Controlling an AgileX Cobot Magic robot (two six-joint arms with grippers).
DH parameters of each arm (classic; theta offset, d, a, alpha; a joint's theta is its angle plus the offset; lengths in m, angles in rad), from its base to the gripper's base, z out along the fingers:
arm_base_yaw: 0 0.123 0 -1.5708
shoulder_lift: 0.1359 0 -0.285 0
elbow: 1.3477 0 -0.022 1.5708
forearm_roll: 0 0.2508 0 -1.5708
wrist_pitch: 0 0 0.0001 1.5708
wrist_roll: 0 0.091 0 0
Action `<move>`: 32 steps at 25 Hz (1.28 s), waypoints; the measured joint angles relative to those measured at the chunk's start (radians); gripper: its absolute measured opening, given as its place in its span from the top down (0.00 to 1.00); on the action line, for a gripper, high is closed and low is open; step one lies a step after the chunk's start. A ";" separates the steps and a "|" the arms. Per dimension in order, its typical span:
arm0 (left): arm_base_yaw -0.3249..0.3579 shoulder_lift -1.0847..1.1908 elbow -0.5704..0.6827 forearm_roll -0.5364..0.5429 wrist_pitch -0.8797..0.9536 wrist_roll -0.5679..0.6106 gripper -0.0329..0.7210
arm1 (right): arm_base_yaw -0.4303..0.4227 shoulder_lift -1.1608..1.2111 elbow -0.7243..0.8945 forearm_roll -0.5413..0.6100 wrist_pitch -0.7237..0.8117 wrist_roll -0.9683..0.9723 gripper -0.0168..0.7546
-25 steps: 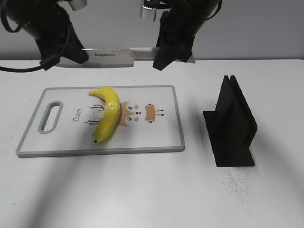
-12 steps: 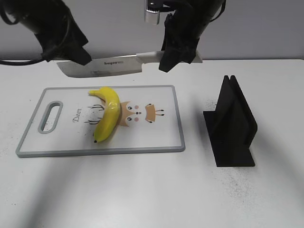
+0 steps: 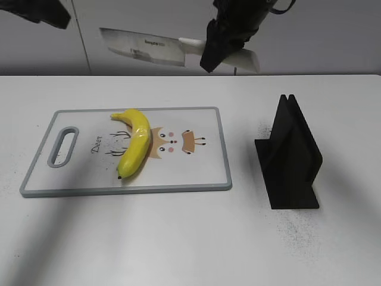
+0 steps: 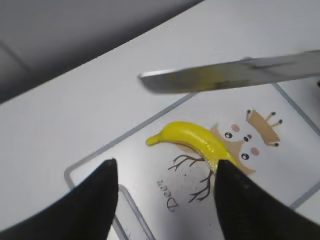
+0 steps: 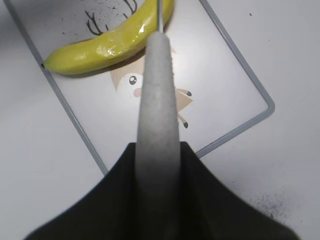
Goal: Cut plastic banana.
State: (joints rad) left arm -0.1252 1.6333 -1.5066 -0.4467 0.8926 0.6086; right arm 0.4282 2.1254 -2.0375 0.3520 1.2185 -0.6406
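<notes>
The plastic banana [image 3: 136, 143] is glossy yellow and lies on the white cutting board [image 3: 196, 173] left of its middle. It also shows in the left wrist view [image 4: 192, 140] and the right wrist view [image 5: 107, 45]. My right gripper [image 3: 217, 46] is shut on the white handle of the knife [image 3: 143, 46] and holds it high above the board's far edge, blade pointing left. The handle [image 5: 157, 95] runs out between the jaws. My left gripper [image 4: 165, 192] is open and empty, high over the board's left part; in the exterior view only its edge [image 3: 47, 13] shows at the top left.
A black slotted knife stand [image 3: 290, 156] stands on the white table right of the board. The board has a handle hole [image 3: 63, 146] at its left end and a deer print in the middle.
My right gripper has lifted the knife up and a little to the right. My left gripper has let go of the blade and risen to the upper left, almost out of the exterior view.
</notes>
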 joint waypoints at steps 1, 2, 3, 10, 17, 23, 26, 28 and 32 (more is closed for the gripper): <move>0.017 -0.008 0.000 0.032 0.015 -0.072 0.19 | 0.000 -0.001 0.000 -0.005 0.000 0.047 0.77; 0.030 -0.012 0.000 0.062 0.037 -0.128 0.19 | 0.000 -0.002 0.000 -0.009 0.000 0.107 0.77; 0.046 -0.016 0.000 0.089 0.061 -0.173 0.19 | 0.000 -0.003 0.000 -0.017 0.000 0.167 0.77; 0.088 -0.019 0.000 0.279 0.313 -0.340 0.22 | 0.000 -0.054 0.006 -0.017 0.002 0.446 0.77; 0.091 -0.093 0.094 0.320 0.323 -0.391 0.24 | 0.004 -0.179 0.098 0.009 0.004 0.516 0.77; 0.091 -0.219 0.262 0.325 0.324 -0.394 0.24 | 0.009 -0.255 0.226 0.009 0.004 0.526 0.77; 0.091 -0.293 0.344 0.326 0.325 -0.396 0.24 | 0.009 -0.295 0.296 0.008 0.004 0.527 0.77; 0.091 -0.343 0.396 0.326 0.325 -0.395 0.24 | 0.009 -0.331 0.352 0.006 0.004 0.528 0.77; 0.091 -0.454 0.493 0.326 0.325 -0.395 0.27 | 0.009 -0.413 0.483 0.005 -0.023 0.529 0.77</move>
State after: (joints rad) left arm -0.0343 1.1792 -1.0133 -0.1211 1.2174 0.2139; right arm 0.4374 1.7128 -1.5545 0.3569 1.1954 -0.1113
